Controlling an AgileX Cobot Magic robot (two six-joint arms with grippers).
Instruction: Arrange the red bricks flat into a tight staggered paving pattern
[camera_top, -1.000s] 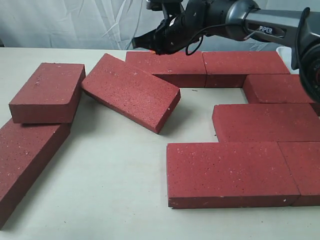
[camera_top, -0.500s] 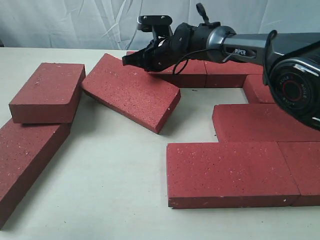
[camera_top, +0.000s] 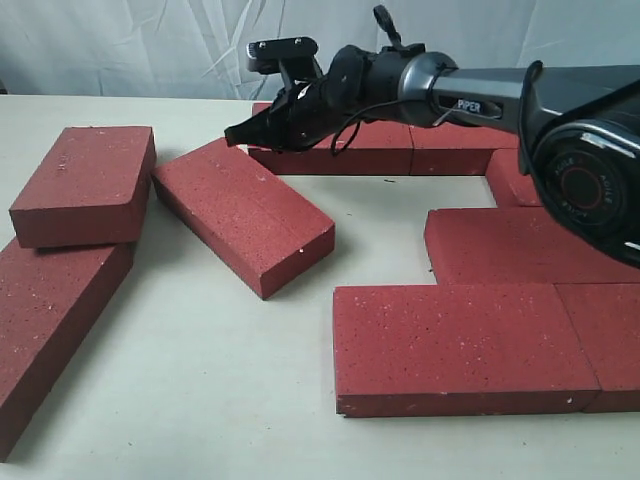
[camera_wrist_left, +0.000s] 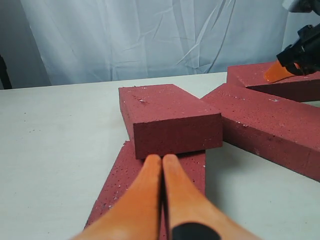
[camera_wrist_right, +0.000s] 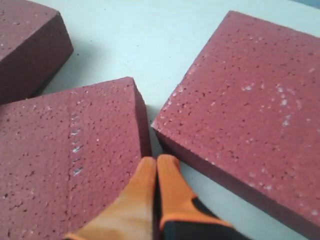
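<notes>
Pinching tight on nothing, right jaws sit near the angled brick (camera_top: 243, 215), left jaws near the stacked brick (camera_wrist_left: 167, 117).

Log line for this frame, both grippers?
right gripper: shut, tips at far corner of angled brick | left gripper: shut, facing stacked brick

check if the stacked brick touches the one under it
Touching. The left wrist view shows the stacked brick resting on the lower brick, no gap.

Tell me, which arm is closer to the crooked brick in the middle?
Right. The right arm has its shut jaws at the crooked brick's far corner. The left jaws, also shut, point at the stacked brick, farther off.
</notes>
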